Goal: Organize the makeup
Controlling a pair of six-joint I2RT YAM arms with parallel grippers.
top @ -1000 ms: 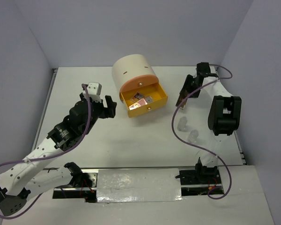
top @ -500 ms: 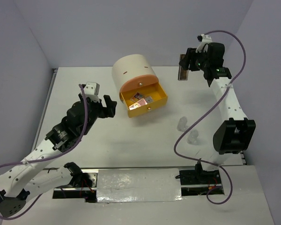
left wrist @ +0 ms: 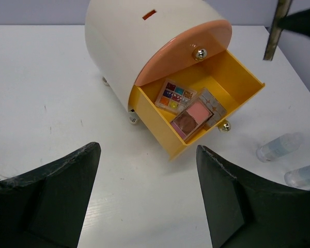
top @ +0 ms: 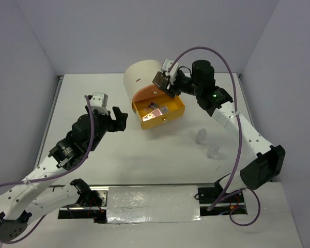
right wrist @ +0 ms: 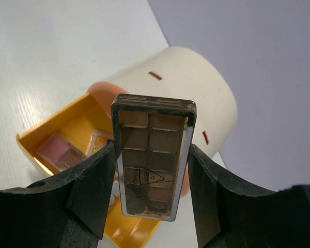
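Palette point(right wrist: 152, 170) position decides the coming move: the long brown makeup palette is clamped in the right fingers point(top: 168, 86), which grasp it across its narrow width so that its long axis runs out along the fingers and past their tips. In the top view it hangs in the air over the back of the open yellow drawer point(top: 155, 122), close in front of the peach face of the cream cylindrical unit point(top: 143, 76) and clear of both. From the left wrist camera it shows edge-on and close to upright, so its long axis stands steeply to the drawer floor rather than along it. Inside the drawer a colourful square palette point(left wrist: 175, 95), a pink palette point(left wrist: 192, 116) and a greyish card point(left wrist: 213, 102) already fill the left and front part; bare yellow floor shows toward the back right. By my reading, the brown palette has to be tipped flat and lowered toward that bare strip, or laid across the others, before the fingers let go. The right arm is plainly the nearer one, being directly above the drawer. The left fingers point(top: 121, 117) are spread apart and hold nothing, hovering off the drawer's left side, well apart from it. Two clear bottles point(top: 201, 136) lie on the surface point(top: 160, 160) to the drawer's right, on the right arm's side, not yet put away.
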